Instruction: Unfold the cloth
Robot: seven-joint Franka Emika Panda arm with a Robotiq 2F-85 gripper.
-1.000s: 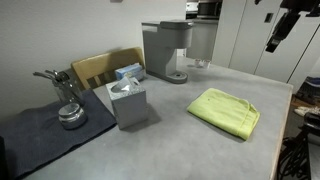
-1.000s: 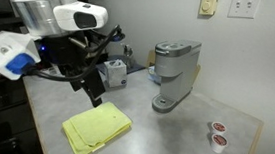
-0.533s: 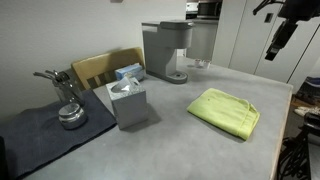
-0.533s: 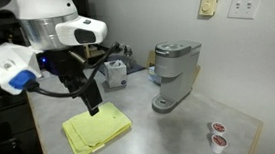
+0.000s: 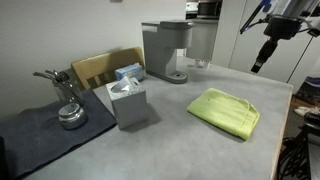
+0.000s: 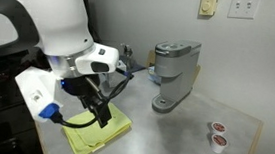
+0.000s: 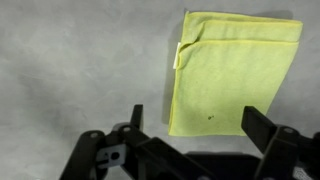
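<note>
Grey bench (image 5: 180, 140), in an exterior view: cloth (image 5: 224, 111) folded flat, out from the coffee machine (image 5: 166, 50) front; hand (image 5: 258, 62) raised clear of it. In an exterior view: hand (image 6: 102, 114) over cloth (image 6: 116, 131). Wrist view: hand (image 7: 198, 120) spread wide, empty, touching nothing. You should pinch only the loose top-layer corner, then lift and peel outward.
</note>
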